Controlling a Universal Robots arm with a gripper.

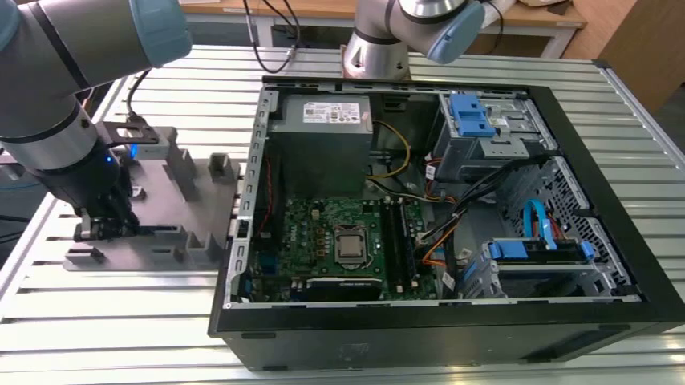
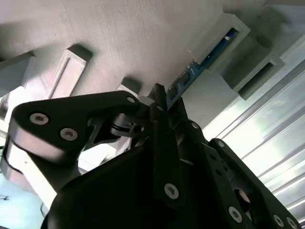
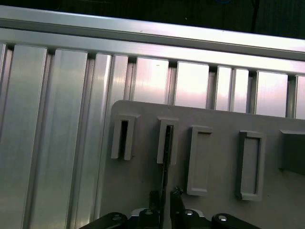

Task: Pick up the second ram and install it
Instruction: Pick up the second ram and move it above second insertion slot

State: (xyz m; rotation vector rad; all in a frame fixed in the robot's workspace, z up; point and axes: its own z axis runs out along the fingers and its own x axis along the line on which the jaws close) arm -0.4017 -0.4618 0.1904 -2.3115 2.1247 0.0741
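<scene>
Closing on the second ram [image 2: 195, 67] at its thin top edge, my gripper [image 2: 159, 94] is bringing its fingers toward both faces. The board is standing on edge in the grey fixture [image 1: 182, 180], beside the open computer case [image 1: 428, 329].

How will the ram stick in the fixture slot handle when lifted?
Likely stiff: the second ram stands edge-on, straight, in a slot of the grey fixture. Probably light, being a thin board. Might bind if lifted tilted, since the slot walls sit close beside it.
</scene>
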